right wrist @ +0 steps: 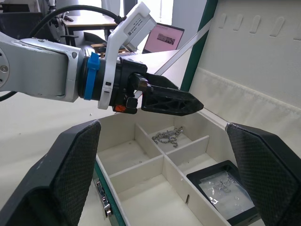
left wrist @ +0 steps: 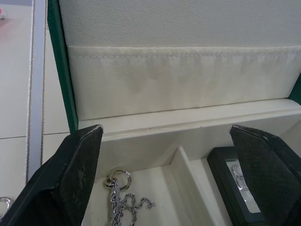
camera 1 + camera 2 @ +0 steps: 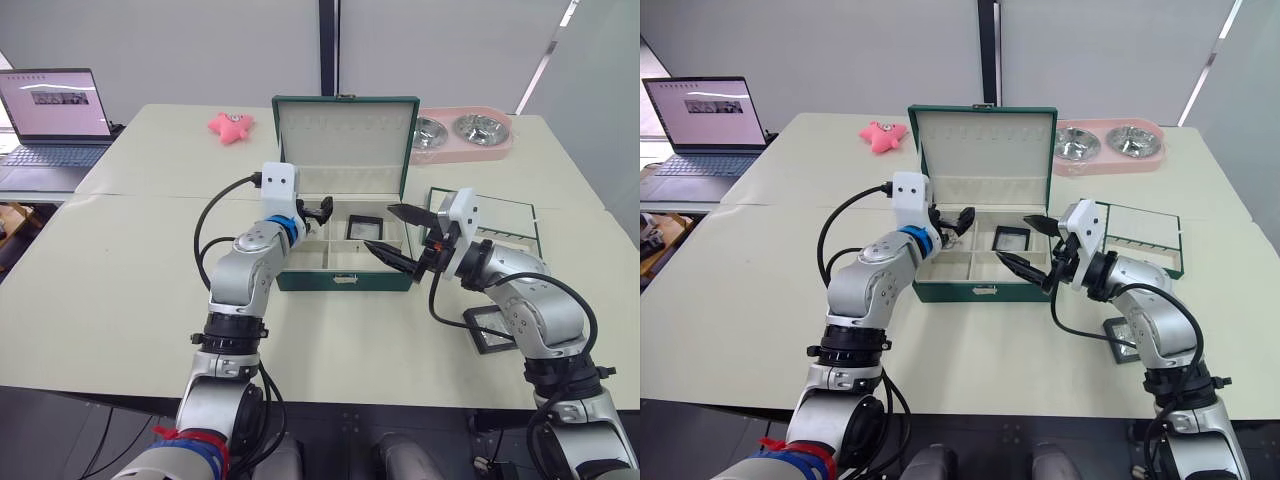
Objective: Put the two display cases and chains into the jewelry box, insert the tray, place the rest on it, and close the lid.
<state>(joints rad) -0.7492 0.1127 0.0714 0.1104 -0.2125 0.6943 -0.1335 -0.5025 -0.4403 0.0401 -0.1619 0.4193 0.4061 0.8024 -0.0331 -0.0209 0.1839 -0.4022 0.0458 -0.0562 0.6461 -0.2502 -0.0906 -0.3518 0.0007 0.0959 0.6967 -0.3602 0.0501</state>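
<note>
Step in hand, by judgement: unloading box, first stage. Jewelry box [image 3: 345, 255] open mid-table, lid [image 3: 346, 135] upright at back. One display case [image 1: 225, 189] still in rear compartment on robot's right side; chain [image 1: 170, 136] in rear compartment on robot's left, seen too in left wrist view [image 2: 121, 203]. Second display case [image 3: 492, 330] out on table near right arm, close to front edge. Tray [image 3: 1143, 232] beside box on robot's right, not in box.

Left gripper [image 3: 321, 211] over rear-left compartment, fingers apart, nothing held. Right gripper [image 3: 398, 236] over box's right side, fingers wide, empty too.

Next move probably calls for: left arm down to chain, pinch on links, lift out onto table. Thin chain lying flat, so slip risk. A bit of silver at box's outer left [image 2: 3, 205], maybe another chain; cannot tell.

Surface: pale cream tables pushed together. Laptop [image 3: 58, 118] far left, pink star toy [image 3: 232, 125], pink double pet bowl [image 3: 462, 133] behind box. Grey partition walls behind.
</note>
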